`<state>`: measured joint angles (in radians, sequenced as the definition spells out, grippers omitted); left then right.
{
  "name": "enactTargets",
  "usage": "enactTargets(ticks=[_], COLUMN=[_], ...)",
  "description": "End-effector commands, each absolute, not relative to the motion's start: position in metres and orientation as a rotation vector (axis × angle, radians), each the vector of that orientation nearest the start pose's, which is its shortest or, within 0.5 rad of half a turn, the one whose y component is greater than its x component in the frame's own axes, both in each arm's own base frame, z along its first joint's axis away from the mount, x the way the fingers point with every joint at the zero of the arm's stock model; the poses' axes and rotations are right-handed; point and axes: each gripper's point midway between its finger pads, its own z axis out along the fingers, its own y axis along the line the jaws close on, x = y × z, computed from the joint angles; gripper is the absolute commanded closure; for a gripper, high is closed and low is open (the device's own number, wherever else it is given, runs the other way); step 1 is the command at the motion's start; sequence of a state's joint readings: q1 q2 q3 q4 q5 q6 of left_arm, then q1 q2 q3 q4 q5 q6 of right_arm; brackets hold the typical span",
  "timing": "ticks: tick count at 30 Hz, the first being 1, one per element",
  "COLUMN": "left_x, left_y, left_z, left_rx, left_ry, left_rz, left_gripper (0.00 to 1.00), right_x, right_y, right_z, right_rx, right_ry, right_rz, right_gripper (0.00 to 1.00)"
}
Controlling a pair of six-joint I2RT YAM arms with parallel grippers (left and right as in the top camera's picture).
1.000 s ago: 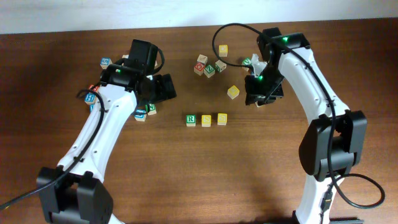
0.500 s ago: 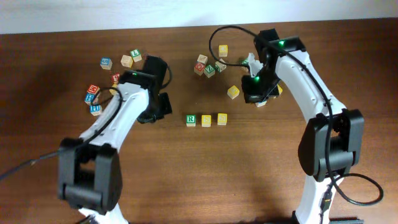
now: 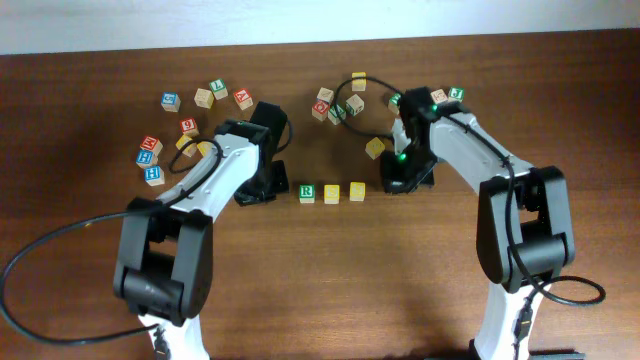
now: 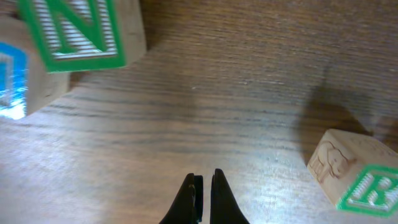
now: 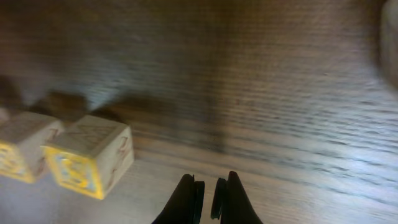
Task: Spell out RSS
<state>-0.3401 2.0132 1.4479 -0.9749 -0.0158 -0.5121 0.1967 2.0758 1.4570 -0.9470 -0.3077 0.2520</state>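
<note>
Wooden cubes in a line at mid-table, and we like what we see: the green R cube (image 3: 307, 192) leads, the middle yellow cube (image 3: 331, 193) sits just beside it, and the end yellow cube (image 3: 357, 191) closes the row, all level on the table (image 3: 320, 290). From overhead the yellow letters are too small for us to read. In the right wrist view the nearest yellow face looks like an S, though blurred.

Left gripper (image 4: 204, 182) hangs low over bare wood just left of the R, jaws pinched together with nothing between them. Its camera catches the R at lower right, with the N cube (image 4: 81, 28) and a blue-faced cube (image 4: 12, 78) at upper left, all apart from the fingers. Right gripper (image 5: 210, 183) mirrors it at the other end of the row, clenched on nothing, with the end yellow cube off to its left and clear of the tips.

So we'd call the word laid down: three cubes placed and neither arm carrying anything. What's left looks slight to us, perhaps a nudge from both arms to close up the row. The loose cubes (image 3: 204, 97) along the back, and one stray yellow cube (image 3: 375, 148) by the right arm, play no part.
</note>
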Motion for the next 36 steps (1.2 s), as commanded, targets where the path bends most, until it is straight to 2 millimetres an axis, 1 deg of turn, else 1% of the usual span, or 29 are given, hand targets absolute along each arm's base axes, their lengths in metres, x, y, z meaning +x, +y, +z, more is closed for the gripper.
enactTargets(ticks=[1,2,5,10,13,21,32,36], left_x=[0.353,0.355,0.36,0.356,0.355,0.362,0.366,0.365], left_y=[-0.144,-0.15,-0.152,-0.164,-0.165,-0.172,-0.174,-0.175], left_z=[0.007,0.004,-0.002,-0.01,-0.015,-0.014,-0.014,-0.013], left_rx=[-0.181,-0.138,-0.133,-0.111,-0.112,-0.102,-0.081,-0.08], left_ry=[3.166,3.165,3.153,3.185,3.193,3.162,3.143,3.145], left_rz=[-0.157,-0.208,-0.23,-0.331,-0.338,-0.396,-0.403,-0.421], left_gripper=[1.0,1.0,1.0,1.0,1.0,1.0,1.0,1.0], right_x=[0.358,0.359,0.358,0.357,0.358,0.361,0.372,0.372], right_y=[0.144,0.145,0.147,0.156,0.166,0.177,0.18,0.181], right_z=[0.01,0.01,0.01,0.011,0.012,0.012,0.013,0.013], right_rx=[0.16,0.159,0.151,0.113,0.073,0.046,0.025,-0.03], right_ry=[3.158,3.154,3.155,3.149,3.136,3.111,3.059,3.052], right_rz=[0.643,0.659,0.659,0.668,0.688,0.697,0.708,0.711], right_gripper=[0.96,0.96,0.96,0.96,0.96,0.96,0.96,0.96])
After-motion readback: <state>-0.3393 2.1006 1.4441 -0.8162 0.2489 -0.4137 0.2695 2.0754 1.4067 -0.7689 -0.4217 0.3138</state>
